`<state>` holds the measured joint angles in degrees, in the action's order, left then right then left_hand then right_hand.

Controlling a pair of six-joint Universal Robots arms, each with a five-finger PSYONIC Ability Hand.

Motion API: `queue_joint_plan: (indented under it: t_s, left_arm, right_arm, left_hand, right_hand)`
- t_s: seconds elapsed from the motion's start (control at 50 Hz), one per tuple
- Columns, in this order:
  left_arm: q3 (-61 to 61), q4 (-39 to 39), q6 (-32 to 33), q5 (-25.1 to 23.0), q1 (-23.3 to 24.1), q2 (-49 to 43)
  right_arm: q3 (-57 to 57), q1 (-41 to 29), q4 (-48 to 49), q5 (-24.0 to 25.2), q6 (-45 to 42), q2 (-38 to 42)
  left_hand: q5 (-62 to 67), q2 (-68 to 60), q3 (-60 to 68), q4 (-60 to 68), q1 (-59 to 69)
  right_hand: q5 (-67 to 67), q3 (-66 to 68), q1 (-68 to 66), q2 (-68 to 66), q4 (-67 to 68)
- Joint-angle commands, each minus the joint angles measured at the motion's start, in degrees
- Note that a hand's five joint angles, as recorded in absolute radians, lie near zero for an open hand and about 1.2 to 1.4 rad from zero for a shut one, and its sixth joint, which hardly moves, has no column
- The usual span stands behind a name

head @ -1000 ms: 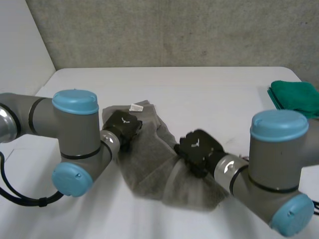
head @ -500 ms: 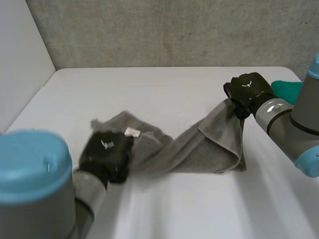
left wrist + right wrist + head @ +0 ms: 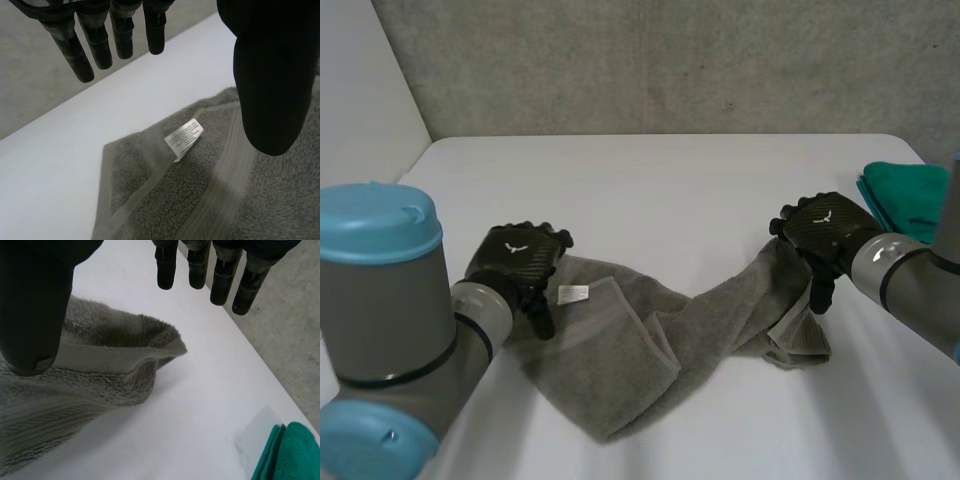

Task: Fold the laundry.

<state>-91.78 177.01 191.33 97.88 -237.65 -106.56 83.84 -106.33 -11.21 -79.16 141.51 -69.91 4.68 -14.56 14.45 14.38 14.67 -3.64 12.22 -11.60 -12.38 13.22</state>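
Our left robot hand (image 3: 515, 258) hovers released, fingers straight, over the corner of the one grey towel (image 3: 620, 350) that bears one white label (image 3: 572, 294). The towel lies rumpled across the tabletop (image 3: 670, 180) to our right robot hand (image 3: 825, 232), likewise released over the far end. One folded green cloth (image 3: 910, 195) lies beyond.

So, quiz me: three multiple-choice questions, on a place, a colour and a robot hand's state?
1. The towel is: A) white; B) grey; C) blue.
2. The green cloth lies: A) at the table's right edge; B) under the towel; C) in a robot hand.
3. The right robot hand is: A) clenched on the towel; B) open above the towel's end; C) an empty fist.
Answers: 1 B, grey pile; 2 A, it sits apart at that edge; 3 B, its fingers hang straight.
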Motion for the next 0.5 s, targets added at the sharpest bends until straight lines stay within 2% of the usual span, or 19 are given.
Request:
queue_joint_plan:
  t_s: [0.02, 0.08, 0.2, 0.32, 0.4, 0.5]
  left_arm:
    - [0.6, 2.9, 8.4, -14.1, -2.5, -5.2]
    - [1.2, 3.9, 10.8, -18.7, -3.0, -6.4]
    - [4.2, 4.4, 14.9, -23.3, -2.3, -10.1]
    - [9.3, 4.0, 17.6, -23.3, -0.3, -16.4]
    - [11.6, 4.0, 17.9, -23.3, 2.0, -18.5]
    - [13.5, 3.9, 17.9, -23.0, 2.5, -21.5]
  right_arm:
    - [8.3, 0.4, -0.4, 5.5, -0.4, -7.4]
    - [12.8, 0.4, 0.0, 7.7, -0.6, -10.1]
    - [18.7, 1.6, 2.1, 8.6, -0.8, -12.4]
    - [22.5, 2.4, 5.1, 8.5, -0.7, -12.5]
    - [24.1, 4.1, 6.1, 8.6, -0.7, -12.4]
    - [25.2, 6.0, 7.2, 8.8, -0.6, -12.5]
  left_hand:
    - [7.0, -7.1, 7.2, 7.3, 7.0]
    - [7.1, -7.3, 7.4, 7.4, 7.1]
    - [9.5, -9.6, 9.7, 9.8, 9.5]
    - [15.0, -15.2, 15.3, 15.3, 15.0]
    - [20.9, -21.0, 21.1, 21.2, 20.9]
    - [23.6, -23.7, 23.9, 23.9, 23.6]
  right_hand:
    - [3.6, -2.2, 1.6, 2.4, -3.2]
    - [3.6, -2.2, 1.6, 2.4, -3.2]
    - [3.6, -2.2, 1.6, 2.4, -3.2]
    - [3.6, -2.2, 1.6, 2.4, -3.2]
    - [3.6, -2.2, 1.6, 2.4, -3.2]
    - [3.6, -2.2, 1.6, 2.4, -3.2]
